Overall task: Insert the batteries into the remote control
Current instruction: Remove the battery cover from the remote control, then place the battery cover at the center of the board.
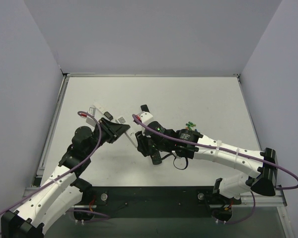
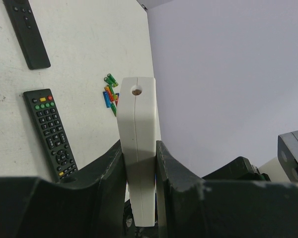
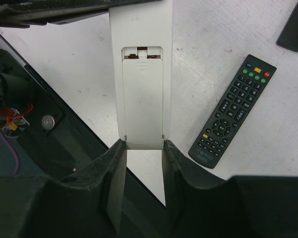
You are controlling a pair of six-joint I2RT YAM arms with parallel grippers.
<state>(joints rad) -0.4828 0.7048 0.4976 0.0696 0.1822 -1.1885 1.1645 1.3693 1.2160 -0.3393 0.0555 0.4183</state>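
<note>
Slim white rectangular plastic remote control (image 2: 136, 104) is held off the flat white desk (image 1: 188, 94), over the near-middle area left of centre, spanning both arms. Left claw (image 2: 139, 146) is clenched on it and grasps the remote edge-on. The black fingers (image 2: 109, 168) press both flat faces, and the end with a small round hole sticks up past them.

Right claw (image 3: 143, 145) grasps the other end, fingertips (image 3: 118, 153) against both long edges with no gap visible. The plain back faces the right wrist camera. The rectangular white battery cover (image 3: 141, 104) is on, with a narrow gap at its far edge.

Small cylindrical batteries (image 2: 111, 94) with green, red and blue wrappers sit in a loose heap on the desk right of centre, just beside the right arm's forearm and well apart from the remote.

Black plastic remote with coloured buttons (image 3: 233, 111) lies flat on the desk under the claws. Thin black bar remote (image 2: 27, 32) lies farther toward the back edge. White strip with a dark end (image 1: 102, 110) lies nearer the left edge.
</note>
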